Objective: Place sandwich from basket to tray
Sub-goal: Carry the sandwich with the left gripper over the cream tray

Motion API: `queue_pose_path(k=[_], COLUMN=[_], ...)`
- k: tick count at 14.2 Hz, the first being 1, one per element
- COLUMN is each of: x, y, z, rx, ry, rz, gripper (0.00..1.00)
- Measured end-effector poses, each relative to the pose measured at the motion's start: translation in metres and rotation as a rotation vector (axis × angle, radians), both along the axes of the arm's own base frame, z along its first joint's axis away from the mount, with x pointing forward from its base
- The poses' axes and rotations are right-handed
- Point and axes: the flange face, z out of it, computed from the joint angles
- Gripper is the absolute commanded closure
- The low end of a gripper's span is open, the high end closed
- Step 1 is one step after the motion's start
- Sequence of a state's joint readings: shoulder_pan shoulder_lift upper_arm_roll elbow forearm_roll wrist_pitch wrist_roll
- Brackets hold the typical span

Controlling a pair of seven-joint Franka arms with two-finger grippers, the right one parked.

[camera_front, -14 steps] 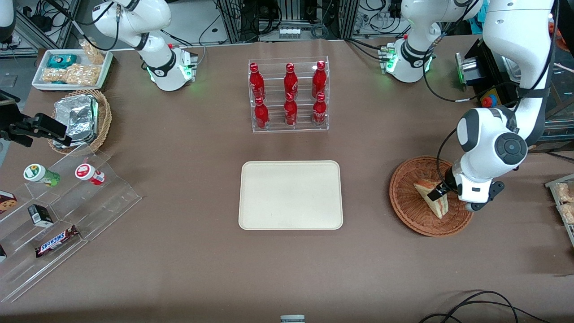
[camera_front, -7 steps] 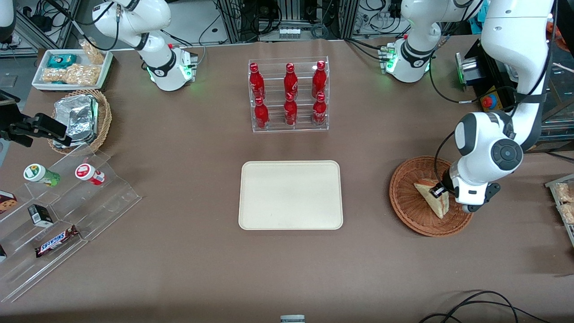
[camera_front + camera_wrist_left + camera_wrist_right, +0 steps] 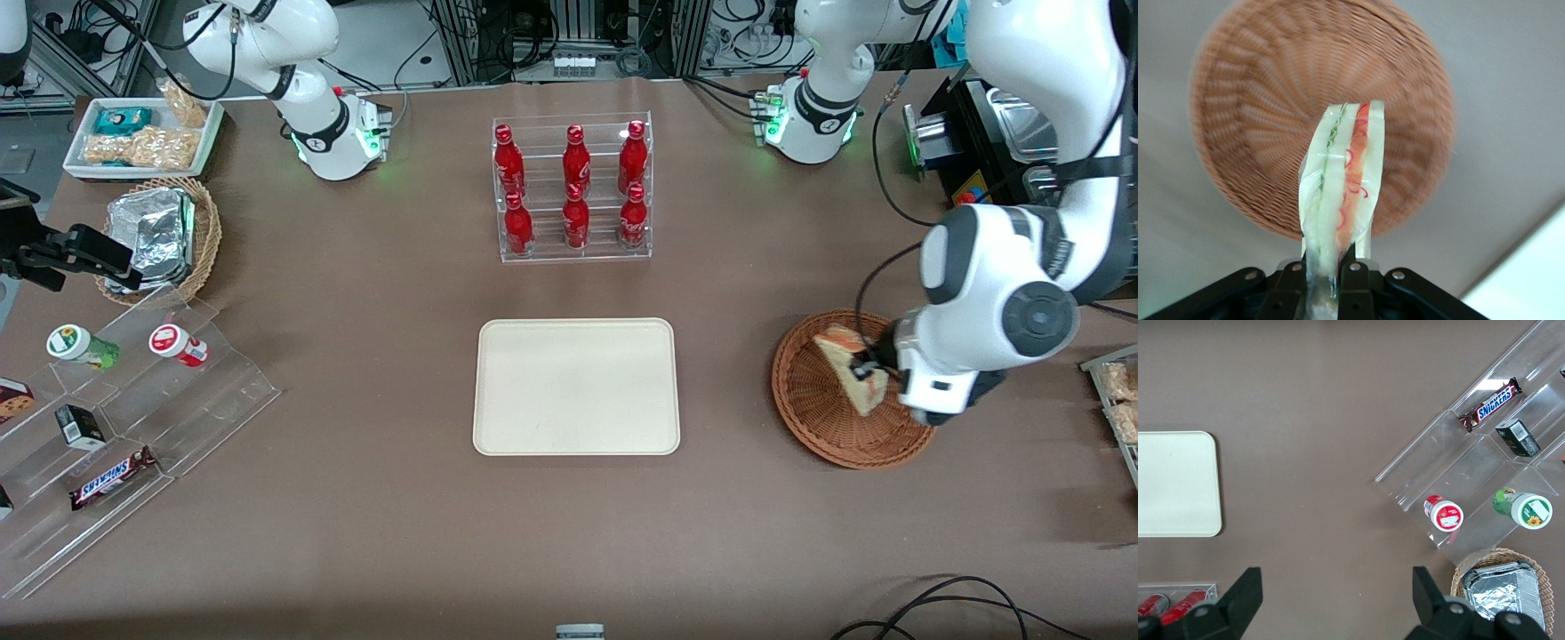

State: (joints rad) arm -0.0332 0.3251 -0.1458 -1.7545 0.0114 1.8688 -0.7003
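Front view: the claw sits over the basket at the working arm's end of the bench, clamped tight on the sandwich. The tray lies mid-bench, well apart from the basket, nearer the camera than the bottle rack.

Left wrist view: sandwich stands upright between the fingers (green and red filling edge facing the camera), held above the basket, not touching the weave.

Right wrist view: only a bit of tray shows.
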Motion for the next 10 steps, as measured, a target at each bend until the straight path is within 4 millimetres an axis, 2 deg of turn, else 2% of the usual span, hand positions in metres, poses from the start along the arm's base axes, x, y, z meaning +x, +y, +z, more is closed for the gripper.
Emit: queue_pose_path(k=[3,6,8,10], x=[-0.010,-0.023,-0.026,-0.025], y=[-0.090,-0.181,-0.230,-0.267], z=[-0.006,-0.016,-0.026,-0.040], rx=[-0.043,-0.035,-0.022,-0.061], ry=[-0.066,-0.148,-0.168,-0.165], rz=[-0.145,-0.322,-0.406,-0.427], gripper=[0.91,0.92,0.93,0.93])
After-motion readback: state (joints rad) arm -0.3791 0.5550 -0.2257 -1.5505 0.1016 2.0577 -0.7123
